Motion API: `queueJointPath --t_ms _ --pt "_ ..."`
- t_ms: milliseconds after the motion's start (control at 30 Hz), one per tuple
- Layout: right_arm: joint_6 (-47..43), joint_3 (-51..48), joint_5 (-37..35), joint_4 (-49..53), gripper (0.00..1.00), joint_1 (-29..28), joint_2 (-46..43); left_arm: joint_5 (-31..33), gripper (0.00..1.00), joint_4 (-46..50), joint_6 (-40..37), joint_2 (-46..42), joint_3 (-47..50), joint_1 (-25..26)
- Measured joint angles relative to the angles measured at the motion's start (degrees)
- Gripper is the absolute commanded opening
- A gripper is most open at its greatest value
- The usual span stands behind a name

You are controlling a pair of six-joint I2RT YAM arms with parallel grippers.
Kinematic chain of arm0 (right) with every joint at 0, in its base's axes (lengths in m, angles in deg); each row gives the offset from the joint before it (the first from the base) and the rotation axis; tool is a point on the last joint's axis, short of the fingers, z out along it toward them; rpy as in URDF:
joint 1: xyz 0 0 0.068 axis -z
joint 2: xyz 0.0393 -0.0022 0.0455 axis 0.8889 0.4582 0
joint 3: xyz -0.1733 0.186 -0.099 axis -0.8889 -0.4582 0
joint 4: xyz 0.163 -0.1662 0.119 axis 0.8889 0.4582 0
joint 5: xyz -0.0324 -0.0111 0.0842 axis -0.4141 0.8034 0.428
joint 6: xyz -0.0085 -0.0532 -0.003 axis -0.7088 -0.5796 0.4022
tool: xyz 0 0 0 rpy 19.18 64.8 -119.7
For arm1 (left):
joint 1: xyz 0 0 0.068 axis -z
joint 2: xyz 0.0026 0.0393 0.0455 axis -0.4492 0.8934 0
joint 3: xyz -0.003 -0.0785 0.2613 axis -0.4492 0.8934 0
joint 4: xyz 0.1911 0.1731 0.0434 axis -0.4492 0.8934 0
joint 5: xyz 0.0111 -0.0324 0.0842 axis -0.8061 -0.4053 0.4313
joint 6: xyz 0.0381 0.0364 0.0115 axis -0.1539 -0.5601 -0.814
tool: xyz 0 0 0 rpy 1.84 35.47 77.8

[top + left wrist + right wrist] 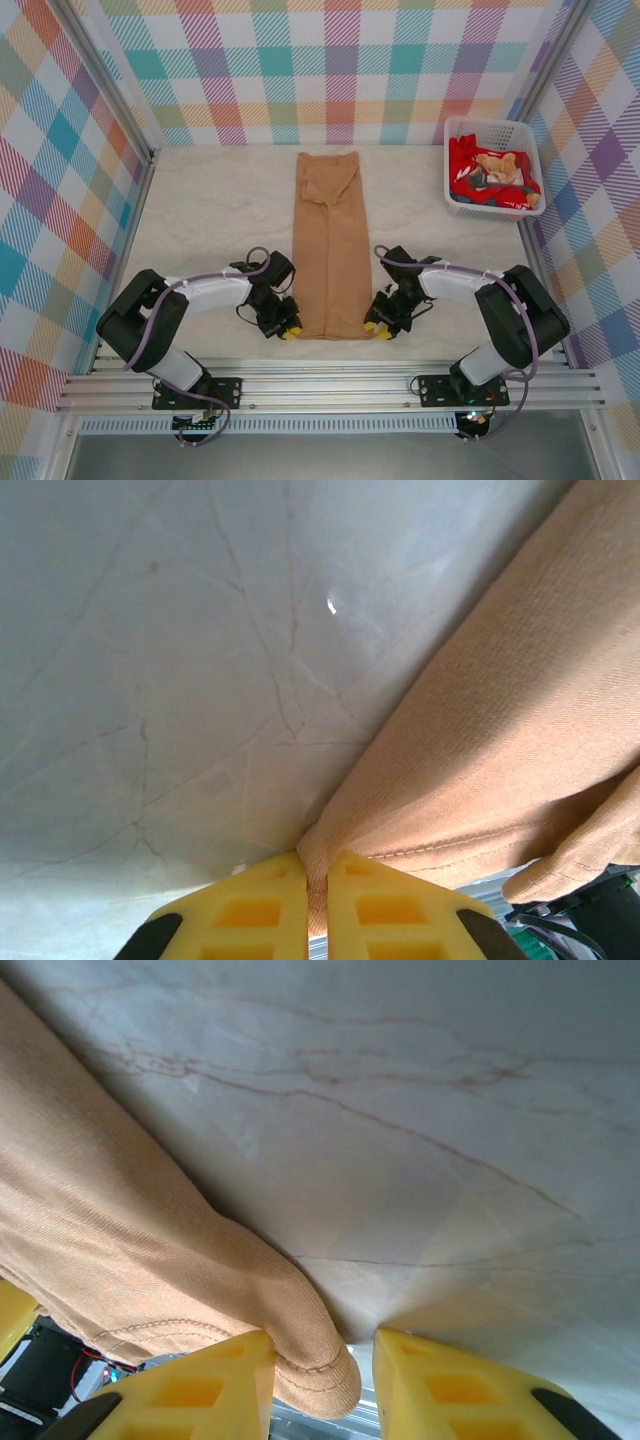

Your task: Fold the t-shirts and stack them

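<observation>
The step in hand, as I judge it, is taking the near hem of the tan t-shirt (330, 240) by both corners so it can be folded away toward its far end.

The left fingers (290, 331) are pressed together on one hem corner. Cloth is pinched in the seam between them, and the stitched edge runs off to their right. The right fingers (377, 328) stand apart and hold nothing. The rounded, stitched corner of the shirt lies in their gap, against one finger and just short of the other, with bare desk (450, 1160) ahead of them.

To do this well, the right pair should close fully on that corner before either arm lifts, catching every layer and not just the top fold. Then both pairs should rise together and level, with the hem taut between them, so the strip folds squarely rather than skewing.

The shirt is a plain tan strip, already narrowed. It lies flat and stretches straight away from the fingers, with its near edge spanning the two pairs. The weave looks fine and soft, and the far end shows some creasing.

Well beyond the right fingers and off to their right, a white basket (449, 175) holds red cloth (468, 160), probably more shirts. There is also something tan in it that I cannot make out.
</observation>
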Motion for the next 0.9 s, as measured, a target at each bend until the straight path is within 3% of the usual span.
queueJointPath --t_ms 133,300,633,900 --pt "1.68 1.33 -0.07 -0.70 0.24 -1.97 1.25 -0.26 0.06 0.00 -0.04 0.79 -0.85 0.17" --pt "2.95 2.05 -1.18 -1.42 0.01 -2.97 1.60 -0.22 0.00 -0.44 -0.26 1.25 -1.51 0.63" --pt "3.10 2.43 -2.32 2.34 0.00 -2.97 -4.13 1.29 0.00 2.80 -2.38 -2.91 -2.49 0.72" --pt "3.06 10.32 -2.19 4.66 0.00 0.59 -4.22 2.93 0.00 3.98 -2.34 -2.32 -14.38 -3.19"
